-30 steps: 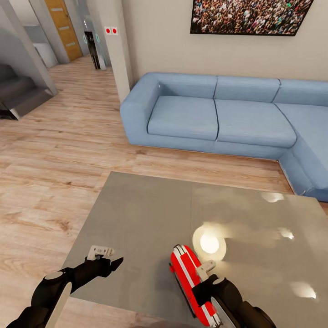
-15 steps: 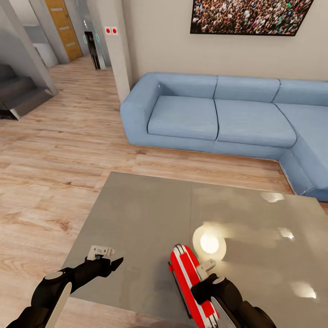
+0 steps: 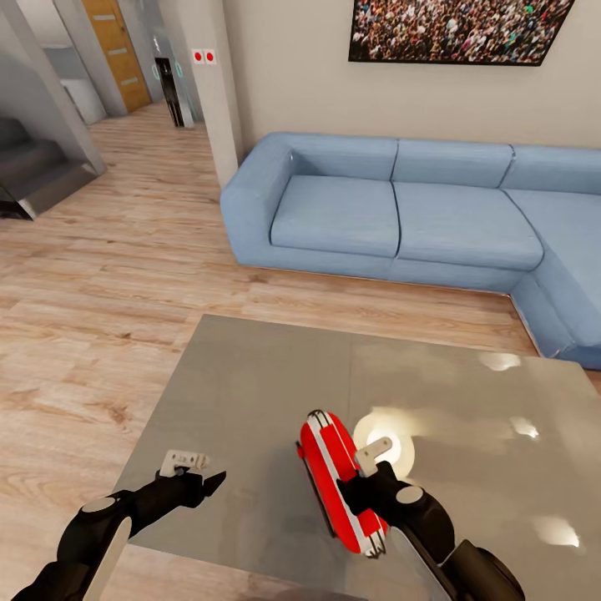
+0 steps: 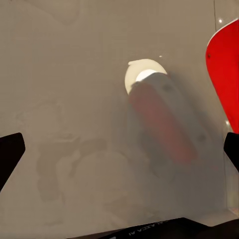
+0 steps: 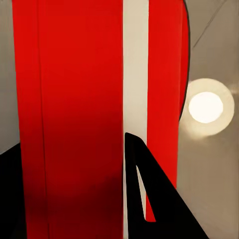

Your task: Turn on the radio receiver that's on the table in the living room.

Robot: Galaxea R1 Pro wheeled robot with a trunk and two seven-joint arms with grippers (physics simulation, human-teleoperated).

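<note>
From the head view, the radio receiver (image 3: pixel 338 480) is held up on edge by the right gripper above the front of the grey table (image 3: pixel 250 392), its red faces and white rim band turned up and its length running away from the robot, with a thin wire handle along its left side. The right gripper (image 3: pixel 361 492) sits right against the receiver's near right side, one dark finger over the white band. The left gripper (image 3: pixel 200 477) hovers over the table's front left part, well apart from the receiver, its fingers spread. A bright lamp reflection (image 3: pixel 386 442) glows on the tabletop just beyond the receiver. Behind the table lie the wood floor (image 3: pixel 100 292), the blue sofa (image 3: pixel 401 209) and the crowd picture (image 3: pixel 459 29) on the beige wall. In the left wrist view, the two dark fingertips (image 4: pixel 10 154) stand wide apart over the glossy top, which mirrors the receiver as a blurred red shape, while the receiver's red edge (image 4: pixel 226 64) shows to one side. In the right wrist view, the receiver (image 5: pixel 74 109) looms very close, and a dark finger (image 5: pixel 149 199) lies across its white band and red face, touching it.
</note>
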